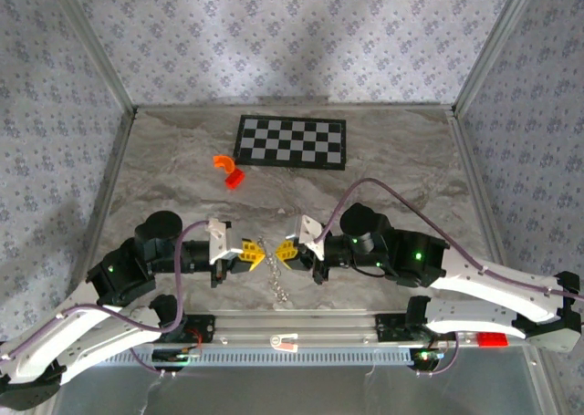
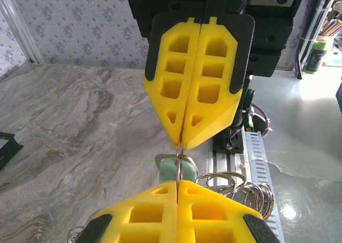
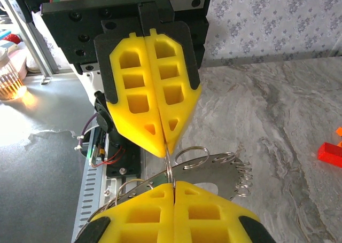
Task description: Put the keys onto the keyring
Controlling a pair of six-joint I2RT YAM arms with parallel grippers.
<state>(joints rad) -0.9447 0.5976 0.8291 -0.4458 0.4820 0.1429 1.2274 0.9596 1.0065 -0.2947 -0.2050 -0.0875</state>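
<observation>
**Tip to tip:** Two robot arms meet over a marbled table (image 1: pixel 411 187). The left gripper (image 1: pixel 253 255) and the right gripper (image 1: pixel 282 253) face each other near the table's front edge. Both pairs of yellow fingers are pressed fully together. Each pair pinches the thin silvery wire of the keyring (image 1: pixel 269 248), which bridges the narrow gap between the two tips. The rest of the keyring trails toward the near edge in the overhead view.

From the left wrist, the wire runs straight from the seam of the left arm's fingers at the bottom of the view into the seam of the right arm's fingers above. The teal-green key (image 2: pixel 170 171) sits in that gap, just beside the wire and partly hidden behind the left arm's fingertips. Whether it touches them, or is threaded on the ring, cannot be told.

From the right wrist, further wire loops (image 3: pixel 238 173) lie on both sides of the pinched strand.

Well apart, toward the back of the table, an orange curved piece (image 1: pixel 223 162) lies just beside a red piece (image 1: pixel 234 179). A black-and-white checkerboard (image 1: pixel 292 141) lies near them.
</observation>
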